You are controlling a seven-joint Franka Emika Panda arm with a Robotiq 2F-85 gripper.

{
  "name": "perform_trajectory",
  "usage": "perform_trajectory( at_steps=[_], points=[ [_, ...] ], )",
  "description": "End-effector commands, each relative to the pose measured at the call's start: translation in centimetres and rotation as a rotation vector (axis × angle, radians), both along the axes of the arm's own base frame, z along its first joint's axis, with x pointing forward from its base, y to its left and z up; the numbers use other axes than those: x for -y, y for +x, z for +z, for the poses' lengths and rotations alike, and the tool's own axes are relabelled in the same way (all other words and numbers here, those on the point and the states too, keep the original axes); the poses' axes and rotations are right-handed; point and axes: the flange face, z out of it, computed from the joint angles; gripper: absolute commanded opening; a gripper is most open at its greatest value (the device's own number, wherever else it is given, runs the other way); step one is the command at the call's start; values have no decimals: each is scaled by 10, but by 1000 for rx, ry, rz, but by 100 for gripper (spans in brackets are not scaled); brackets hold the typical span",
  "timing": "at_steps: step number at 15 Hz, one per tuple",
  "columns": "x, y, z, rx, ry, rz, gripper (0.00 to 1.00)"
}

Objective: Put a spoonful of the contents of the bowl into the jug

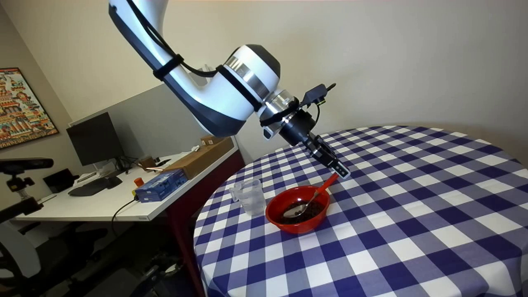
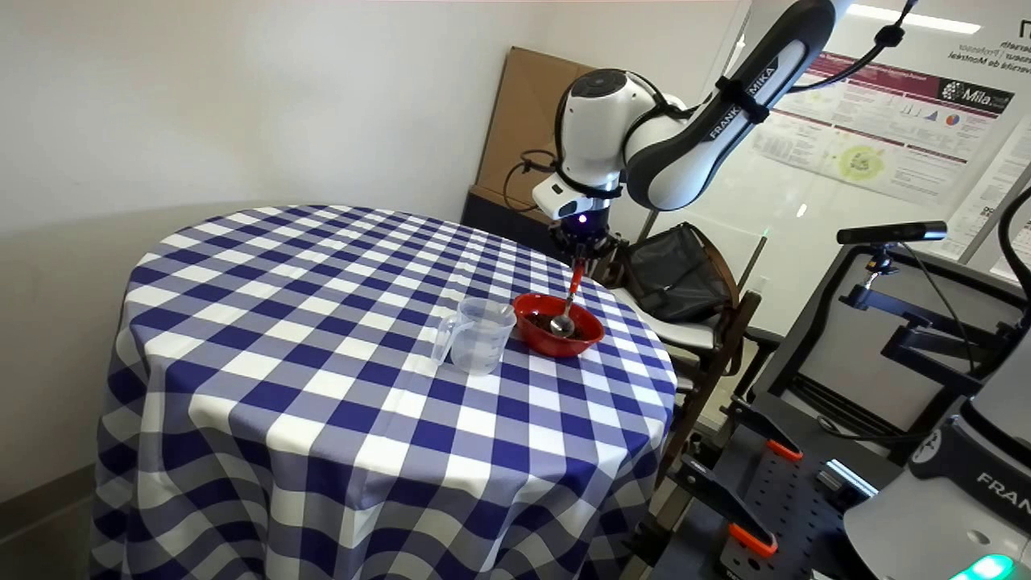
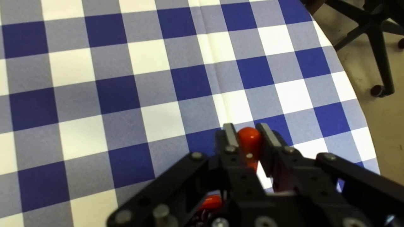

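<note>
Scooping is probably the step in hand: the gripper [image 3: 249, 135] is clamped on the spoon [image 1: 322, 188], its head [image 2: 562, 325] inside the red bowl [image 1: 303, 228], on or just above the dark contents [image 1: 314, 210]. The next move would call for loading it, then raising it level toward the clear jug [image 2: 481, 342] beside the bowl. The wrist view shows the handle [image 3: 249, 137] gripped end-on; both exterior views show the head, hidden there.

From here I read "FRANK" and "MIKA" on the white-and-black robot arm [image 2: 694, 149], "FRAN" on the rounded white robot base [image 2: 942, 511], "Mila" on the white, maroon-topped poster [image 2: 882, 133].
</note>
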Motion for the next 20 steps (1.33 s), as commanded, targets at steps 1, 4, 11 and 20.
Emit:
perform_trajectory(
  at_steps=[1, 4, 11, 20],
  points=[
    [-5, 8, 15, 82, -19, 16, 5],
    [-3, 15, 22, 134, -72, 67, 5],
    [7, 5, 12, 295, -113, 146, 5],
    [3, -20, -20, 344, -137, 148, 5]
  ],
)
